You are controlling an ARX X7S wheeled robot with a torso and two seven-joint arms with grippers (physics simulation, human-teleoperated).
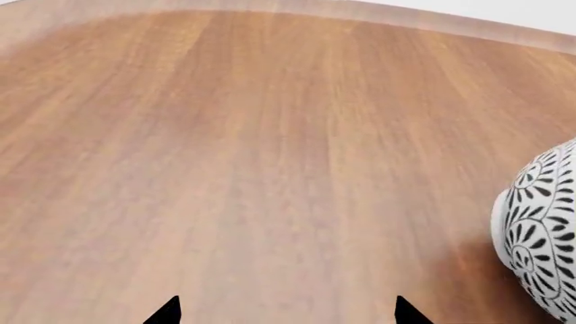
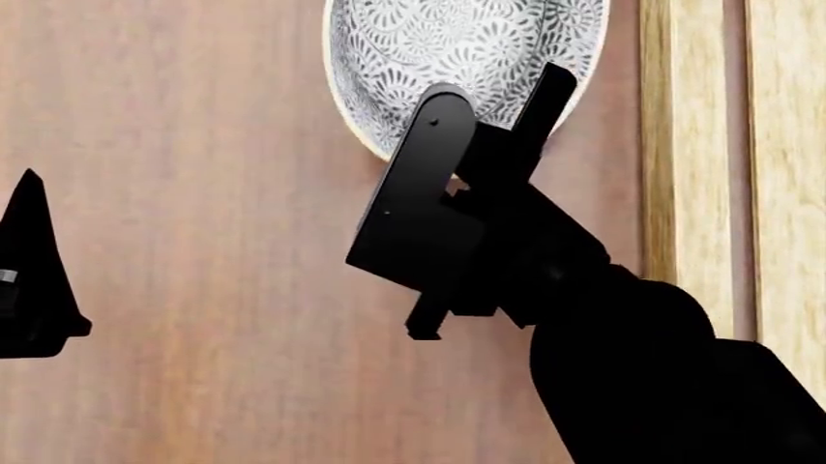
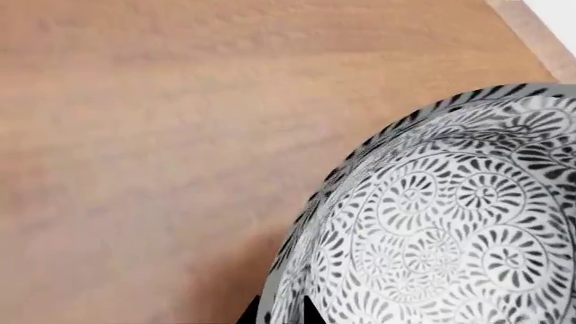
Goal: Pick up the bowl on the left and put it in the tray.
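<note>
The bowl point(image 2: 465, 58) hangs over the table point(image 2: 193, 193) at the far end of the head view, its patterned inside facing up, with the tray point(image 2: 703, 145) just to its right; only the tray's pale wooden slats show there, running near to far along the right edge. A strip of bare table lies between bowl and tray.

The right gripper point(image 2: 497, 126) is at the bowl's near rim. In the right wrist view the bowl point(image 3: 432, 223) fills the near corner, and two dark finger tips appear to stand on either side of the rim wall, one outside and one inside. So the fingers seem closed on the rim, though the tips are mostly cut off by the frame edge.

The left gripper point(image 1: 283, 314) is well to the left over bare table, its fingers wide apart with nothing between them; the bowl point(image 1: 544, 236) shows only at the side of that view.

By my judgement the step in hand is the lift: the approach to the bowl looks finished, the lift has begun, and the bowl hangs tilted from the right gripper, off the table. The next move calls for keeping a firm pinch on the rim, a lift high enough to clear the tray's side, then a short carry rightward and a gentle lowering onto the slats. A thin rim hold on glazed ceramic could let the bowl tilt further or slip.
</note>
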